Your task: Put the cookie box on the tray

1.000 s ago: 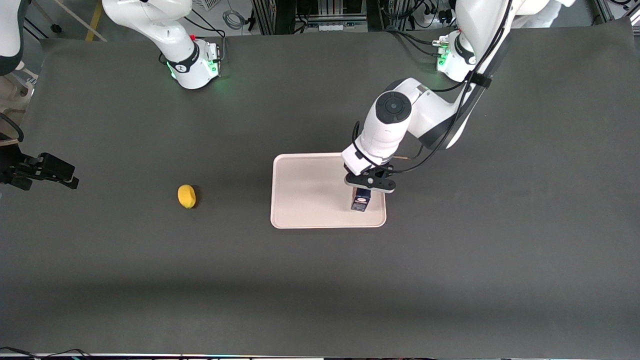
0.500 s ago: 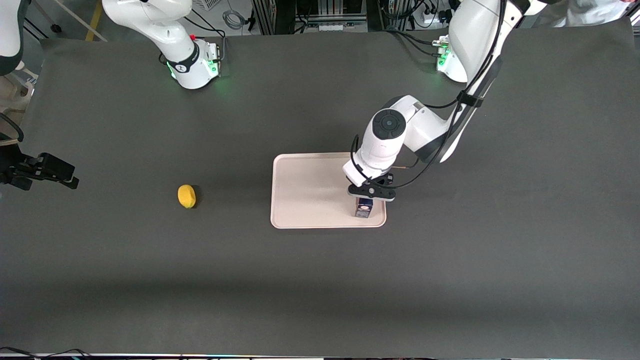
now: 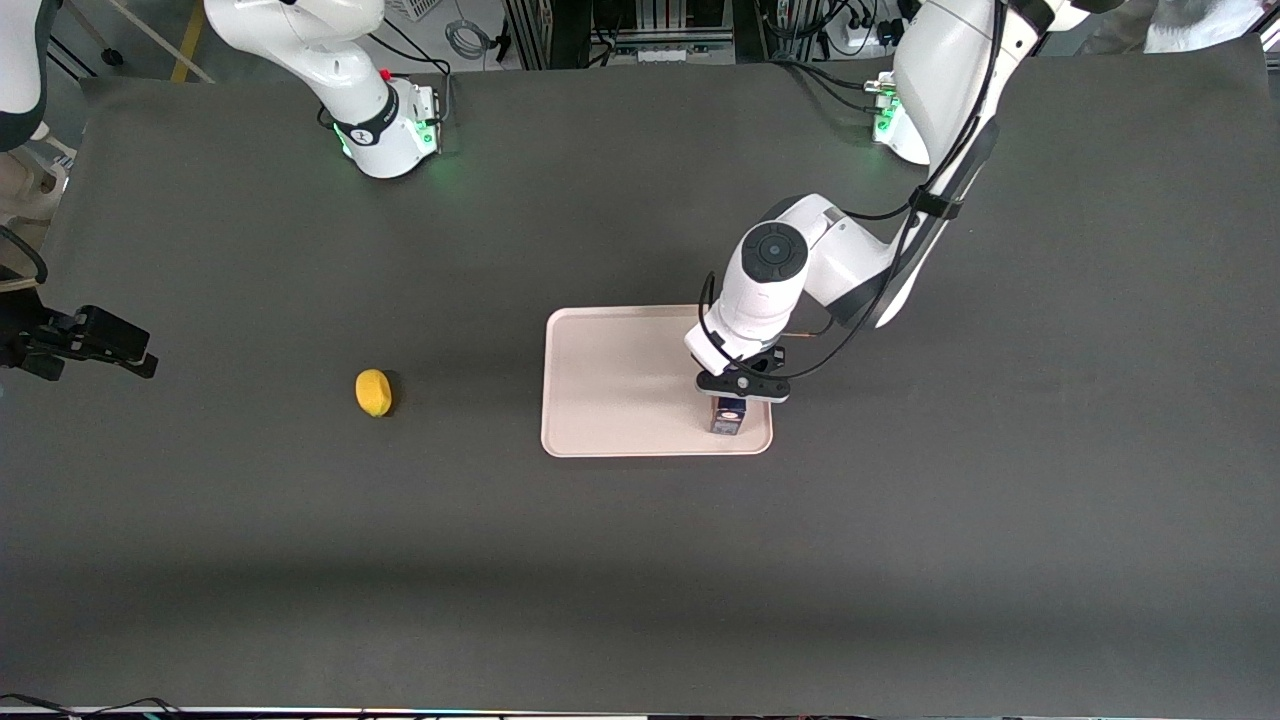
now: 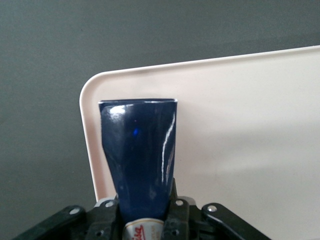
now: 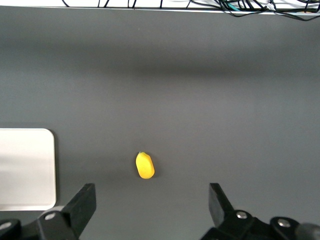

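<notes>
The cookie box (image 3: 729,416) (image 4: 140,155) is a slim dark navy carton with a white oval logo at its top. It stands upright in the pale pink tray (image 3: 610,380) (image 4: 250,130), close to the tray's corner nearest the front camera at the working arm's end. My gripper (image 3: 735,398) (image 4: 145,215) sits directly above the box and is shut on its upper end, one finger against each narrow side. The box's base reaches down to the tray floor; whether it rests there I cannot tell.
A small yellow rounded lump (image 3: 373,392) (image 5: 145,165) lies on the dark table toward the parked arm's end, well apart from the tray. Dark grey mat surrounds the tray on every side.
The gripper has come down and shifted slightly nearer the front camera with the box, which now shows lower and shorter in the tray's corner. The last half second shows almost no motion.
</notes>
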